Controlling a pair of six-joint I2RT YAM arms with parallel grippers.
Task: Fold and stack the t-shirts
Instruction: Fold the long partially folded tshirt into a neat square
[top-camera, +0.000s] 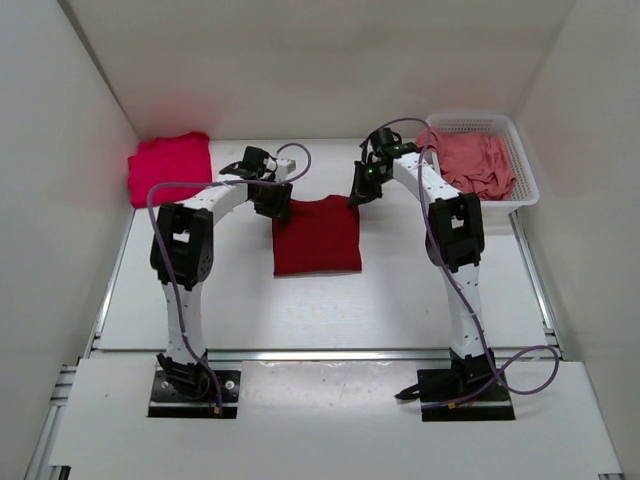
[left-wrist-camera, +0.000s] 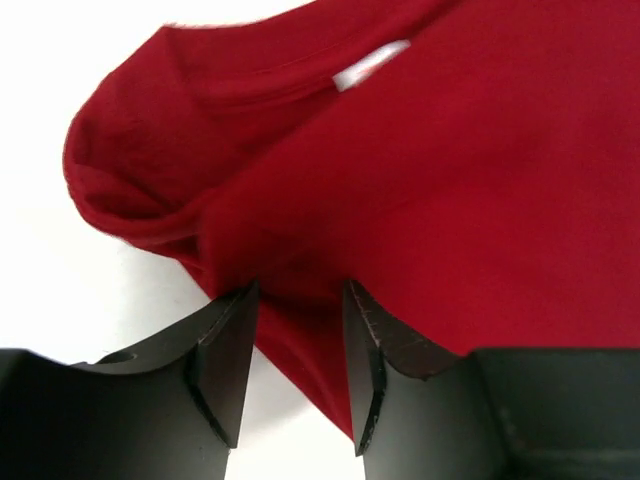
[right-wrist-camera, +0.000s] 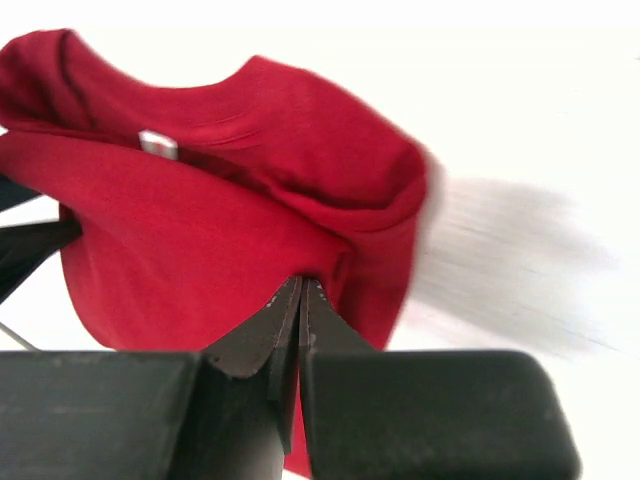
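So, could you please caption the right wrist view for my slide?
Right claw shut on the dark crimson cloth t-shirt near its collar.

Bright even light; right wrist view smeared with motion blur

Both arms reach forward, wrists angled down — left gripper (left-wrist-camera: 299, 292) parted, right gripper (right-wrist-camera: 301, 284) pinched shut.

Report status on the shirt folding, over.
Left hand open at dark red shirt. Right hand shut on its edge. Pink shirt in basket; nothing in the way.
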